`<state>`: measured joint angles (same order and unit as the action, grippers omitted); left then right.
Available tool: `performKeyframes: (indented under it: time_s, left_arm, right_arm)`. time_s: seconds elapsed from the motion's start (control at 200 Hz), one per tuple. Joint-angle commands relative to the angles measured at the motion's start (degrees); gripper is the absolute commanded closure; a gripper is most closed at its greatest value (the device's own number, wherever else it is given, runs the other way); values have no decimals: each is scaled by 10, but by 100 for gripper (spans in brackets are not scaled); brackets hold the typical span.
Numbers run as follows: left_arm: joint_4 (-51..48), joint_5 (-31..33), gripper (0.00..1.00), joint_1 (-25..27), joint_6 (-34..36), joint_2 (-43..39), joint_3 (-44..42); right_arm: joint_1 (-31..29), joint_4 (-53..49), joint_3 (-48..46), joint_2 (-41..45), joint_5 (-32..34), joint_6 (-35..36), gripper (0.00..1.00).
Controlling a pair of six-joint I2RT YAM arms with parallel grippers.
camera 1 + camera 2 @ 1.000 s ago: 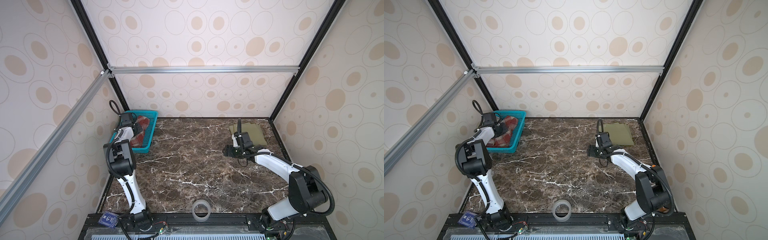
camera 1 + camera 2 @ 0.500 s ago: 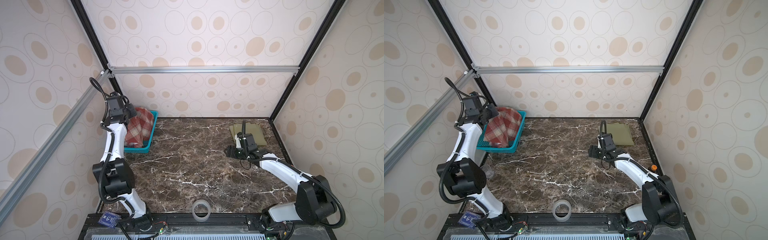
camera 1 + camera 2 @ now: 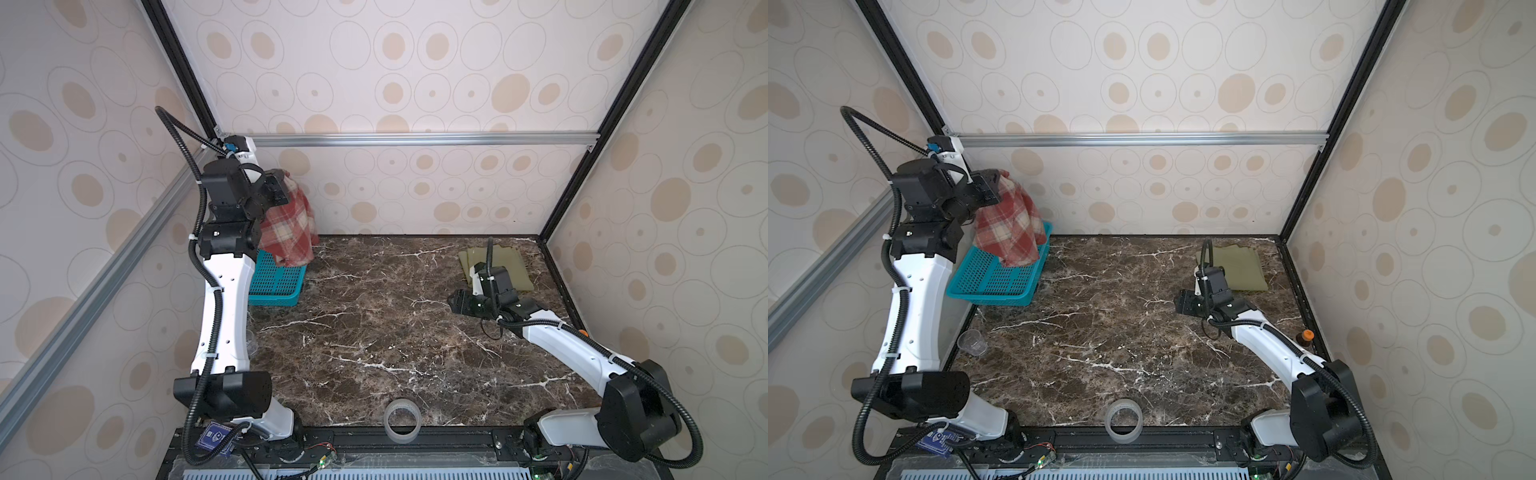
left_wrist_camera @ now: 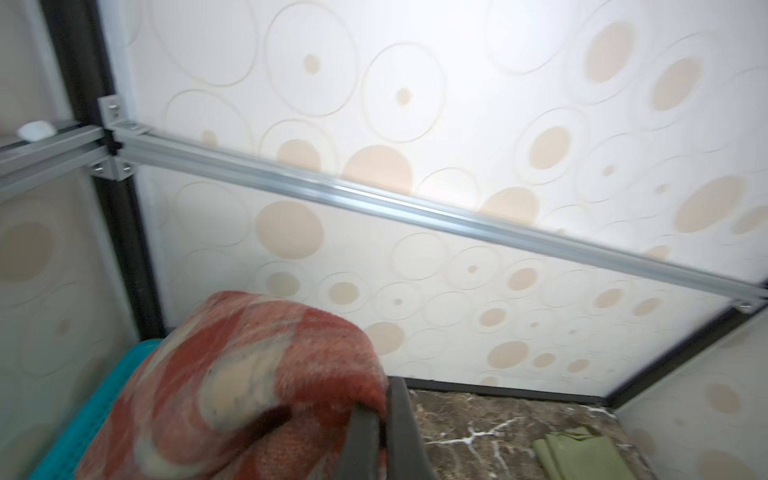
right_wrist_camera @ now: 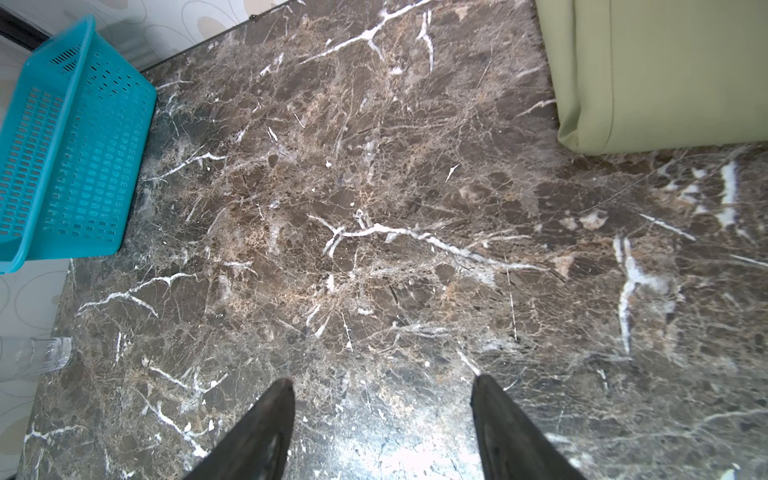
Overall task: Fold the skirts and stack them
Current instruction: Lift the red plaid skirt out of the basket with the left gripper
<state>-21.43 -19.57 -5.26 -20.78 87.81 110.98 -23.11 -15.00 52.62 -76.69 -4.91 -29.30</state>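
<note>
**Plaid skirt lifted over basket, green skirt folded at far right corner**

Left gripper (image 3: 277,189) is clenched on the red-and-cream plaid skirt (image 3: 291,232), raised high above the bench (image 3: 374,340). The cloth hangs bunched over the teal basket (image 3: 276,284) at the far left corner; can't tell if it touches the basket. Olive-green skirt (image 3: 515,266) lies folded flat at the far right corner. Right gripper (image 5: 382,382) is low over bare marble beside it, fingers (image 5: 274,415) spread, holding nothing.

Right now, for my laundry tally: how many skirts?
2. The plaid skirt hangs from the left gripper over the teal basket; the olive skirt lies folded at the table's far right. Part of the basket is hidden.
</note>
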Motion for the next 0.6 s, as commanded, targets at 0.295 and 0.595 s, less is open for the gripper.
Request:
performKeyframes:
  time_s: [0.295, 0.595]
  left_arm:
    - [204, -184, 100, 140, -157, -35, -130]
    - [295, -216, 100, 249, -185, -25, -290]
  right_arm:
    - [-7, -35, 4, 65, 41, -4, 29]
    - [-6, -78, 12, 90, 90, 20, 28]
